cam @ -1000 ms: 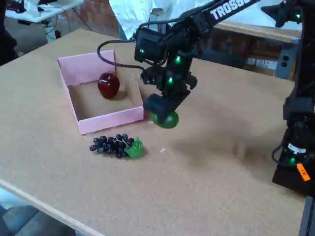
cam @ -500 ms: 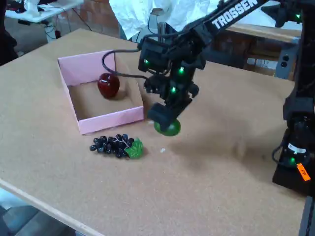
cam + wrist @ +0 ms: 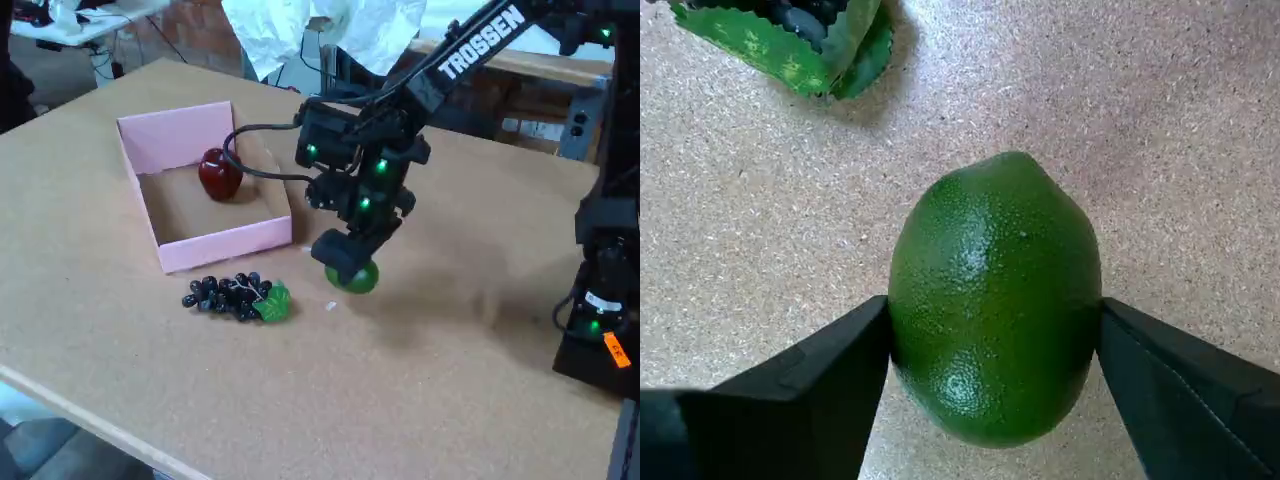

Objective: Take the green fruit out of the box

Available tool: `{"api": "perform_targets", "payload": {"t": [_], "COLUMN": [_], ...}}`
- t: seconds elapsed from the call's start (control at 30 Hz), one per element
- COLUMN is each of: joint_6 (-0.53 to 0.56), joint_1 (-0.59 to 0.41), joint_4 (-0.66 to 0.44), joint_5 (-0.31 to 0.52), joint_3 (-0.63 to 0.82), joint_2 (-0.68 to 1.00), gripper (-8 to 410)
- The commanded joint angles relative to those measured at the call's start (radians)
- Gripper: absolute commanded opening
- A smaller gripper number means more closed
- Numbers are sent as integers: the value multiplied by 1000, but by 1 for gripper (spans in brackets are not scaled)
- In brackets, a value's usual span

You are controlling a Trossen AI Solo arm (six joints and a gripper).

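The green fruit [image 3: 995,300] is a glossy lime-like oval, clamped between the two black fingers [image 3: 790,395] of my gripper [image 3: 992,360] in the wrist view. In the fixed view the gripper [image 3: 346,266] holds the green fruit [image 3: 356,279] just over the tabletop, to the right of the pink box [image 3: 225,244] and outside it. The box has low pink walls and a tan floor.
A red apple [image 3: 220,173] sits inside the box near its back wall. A dark grape bunch [image 3: 228,296] with a green leaf [image 3: 272,302] lies on the table in front of the box; the leaf [image 3: 790,45] shows in the wrist view. Dark equipment [image 3: 600,290] stands at right.
The arm has carried the green fruit to the right and down, away from the box's front right corner and closer to the table.
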Motion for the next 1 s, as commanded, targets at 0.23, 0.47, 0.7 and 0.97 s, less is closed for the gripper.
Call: {"api": "perform_targets", "payload": {"t": [0.23,0.47,0.7,0.97], "joint_6": [3,3,3,4], "joint_1": [0,1,0,0], "joint_4": [13,67,93,103], "joint_5": [10,10,10,7], "joint_3": [-1,-27,-55,-58], "joint_2": [9,14,13,13], "gripper": [222,222,222,222]}}
